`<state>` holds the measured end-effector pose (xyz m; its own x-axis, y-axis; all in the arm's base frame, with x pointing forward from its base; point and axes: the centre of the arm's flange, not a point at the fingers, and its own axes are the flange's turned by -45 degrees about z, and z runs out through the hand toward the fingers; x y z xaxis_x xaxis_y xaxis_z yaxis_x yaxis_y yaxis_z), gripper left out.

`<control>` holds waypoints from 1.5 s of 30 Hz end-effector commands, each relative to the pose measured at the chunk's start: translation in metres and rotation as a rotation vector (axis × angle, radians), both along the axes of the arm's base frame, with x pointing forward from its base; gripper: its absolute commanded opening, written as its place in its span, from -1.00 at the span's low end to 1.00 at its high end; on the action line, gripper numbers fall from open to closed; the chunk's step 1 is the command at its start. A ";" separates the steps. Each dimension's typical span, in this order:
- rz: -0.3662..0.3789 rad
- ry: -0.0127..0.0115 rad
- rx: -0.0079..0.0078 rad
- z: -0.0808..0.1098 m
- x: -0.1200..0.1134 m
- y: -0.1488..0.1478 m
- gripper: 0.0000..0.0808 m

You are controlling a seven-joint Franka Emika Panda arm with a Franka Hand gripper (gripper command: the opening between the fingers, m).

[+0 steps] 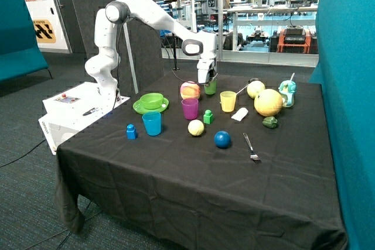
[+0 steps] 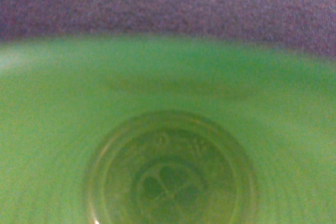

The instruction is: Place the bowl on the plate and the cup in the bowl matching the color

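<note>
The gripper (image 1: 207, 79) is reaching down onto the cup (image 1: 210, 88) near the table's (image 1: 176, 174) far edge; whether its fingers are gripping cannot be told. The wrist view is looking straight into the cup (image 2: 168, 145). The bowl (image 1: 152, 100) is sitting on the plate (image 1: 140, 108) toward the far corner nearest the robot's base.

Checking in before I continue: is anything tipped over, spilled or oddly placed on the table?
Nothing stands out. The bowl sits level on the plate, the cups stand upright, and the gripper is down at the green cup, whose inside fills the wrist view.
</note>
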<state>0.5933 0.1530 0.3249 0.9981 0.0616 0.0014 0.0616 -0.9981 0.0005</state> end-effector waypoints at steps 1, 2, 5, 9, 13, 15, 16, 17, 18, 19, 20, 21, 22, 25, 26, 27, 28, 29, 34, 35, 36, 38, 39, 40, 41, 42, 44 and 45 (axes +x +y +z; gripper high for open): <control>0.002 0.0014 0.0004 -0.002 -0.001 -0.002 -1.00; 0.002 0.0014 0.0004 -0.002 -0.001 -0.002 -1.00; 0.003 0.0014 0.0004 0.000 0.000 -0.003 -1.00; 0.001 0.0014 0.0004 0.005 0.002 -0.004 -1.00; 0.006 0.0014 0.0004 0.016 0.005 -0.007 -1.00; 0.009 0.0014 0.0004 0.021 0.007 -0.009 -1.00; 0.010 0.0014 0.0004 0.022 0.007 -0.009 -1.00; 0.011 0.0014 0.0004 0.023 0.007 -0.009 -1.00; 0.016 0.0014 0.0004 0.025 0.007 -0.010 -1.00; 0.019 0.0014 0.0004 0.027 0.008 -0.010 -1.00; 0.022 0.0014 0.0004 0.030 0.008 -0.011 -1.00; 0.023 0.0014 0.0004 0.031 0.008 -0.011 -1.00; 0.024 0.0014 0.0004 0.032 0.008 -0.011 -1.00; 0.035 0.0014 0.0004 0.038 0.007 -0.013 -1.00; 0.041 0.0014 0.0004 0.041 0.006 -0.014 -1.00; 0.044 0.0014 0.0004 0.043 0.005 -0.015 -1.00; 0.050 0.0014 0.0004 0.047 0.005 -0.017 -1.00; 0.062 0.0014 0.0004 0.051 0.004 -0.020 -1.00; 0.092 0.0014 0.0003 0.075 0.003 -0.034 -1.00; 0.098 0.0014 0.0003 0.079 0.003 -0.037 -1.00; 0.113 0.0014 0.0003 0.086 0.003 -0.042 -1.00; 0.125 0.0014 0.0003 0.098 0.002 -0.050 -1.00; 0.135 0.0014 0.0003 0.103 0.002 -0.054 -1.00; 0.137 0.0014 0.0003 0.107 0.001 -0.058 -1.00; 0.141 0.0014 0.0003 0.110 0.001 -0.060 -1.00; 0.133 0.0014 0.0003 0.112 0.001 -0.062 -1.00; 0.157 0.0014 0.0003 0.116 -0.001 -0.067 -1.00; 0.164 0.0014 0.0003 0.120 -0.002 -0.072 -1.00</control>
<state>0.5945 0.1067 0.4131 0.9851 0.1717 0.0022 0.1717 -0.9852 0.0014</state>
